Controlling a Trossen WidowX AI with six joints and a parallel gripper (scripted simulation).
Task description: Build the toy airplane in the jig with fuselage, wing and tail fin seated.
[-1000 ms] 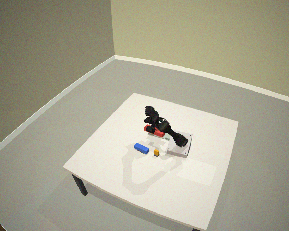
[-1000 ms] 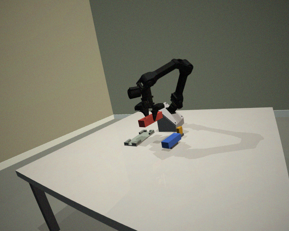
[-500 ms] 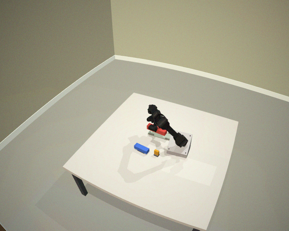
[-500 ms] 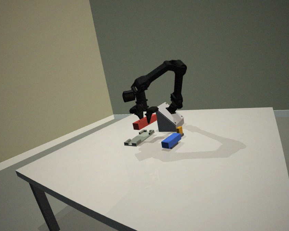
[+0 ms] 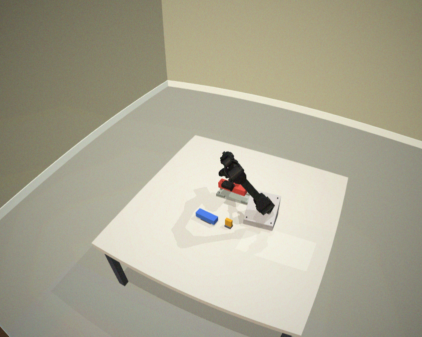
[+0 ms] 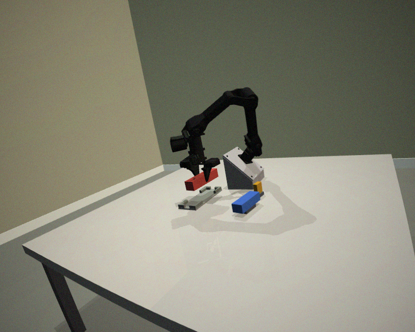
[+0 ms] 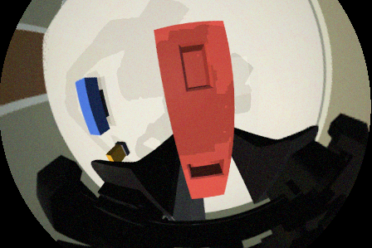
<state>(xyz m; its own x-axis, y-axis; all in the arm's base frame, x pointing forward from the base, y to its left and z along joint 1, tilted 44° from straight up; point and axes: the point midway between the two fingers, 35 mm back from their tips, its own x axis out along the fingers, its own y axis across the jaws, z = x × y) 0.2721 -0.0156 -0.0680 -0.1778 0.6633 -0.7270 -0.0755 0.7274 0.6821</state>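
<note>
My gripper is shut on the red fuselage, gripping its sides. The fuselage is roughly level, sockets up, and hangs above the grey-green cradle with a visible gap. In the wrist view the fuselage hides most or all of the cradle. The blue wing rests on the table, its dark tab underneath. The small orange tail fin stands upright on its dark tab near the wing.
The arm's pale wedge-shaped base stands close to the cradle's end and near the tail fin. The white table carries everything. The wing and tail fin lie to one side of the cradle.
</note>
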